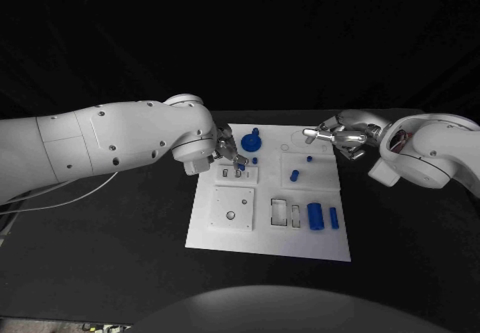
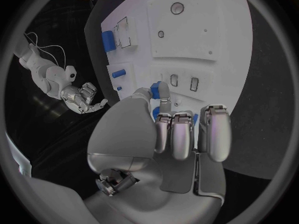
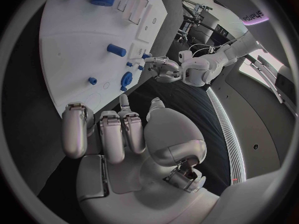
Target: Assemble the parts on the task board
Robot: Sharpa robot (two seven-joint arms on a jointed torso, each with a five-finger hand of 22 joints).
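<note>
The white task board [image 1: 270, 239] lies in the middle of the black table. My left hand [image 1: 228, 154] hangs over its far left corner, above a small plate with three slots [image 1: 238, 174]. Thumb and one finger pinch a small blue part [image 2: 154, 87]; the other fingers [image 2: 182, 134] are curled. Beside this hand stands a round blue knob [image 1: 252, 143]. My right hand [image 1: 335, 135] hovers at the board's far right corner, fingers [image 3: 102, 132] curled in on nothing. A blue peg [image 1: 295, 175], a thick blue cylinder [image 1: 315, 216] and a blue bar [image 1: 333, 218] lie on the board.
A square plate with holes [image 1: 233, 208] and two rectangular pockets [image 1: 287, 213] occupy the board's near half. Two small blue pegs [image 1: 255, 160] [image 1: 309, 159] stand near its far edge. A white cable [image 1: 60, 198] trails on the table at the left.
</note>
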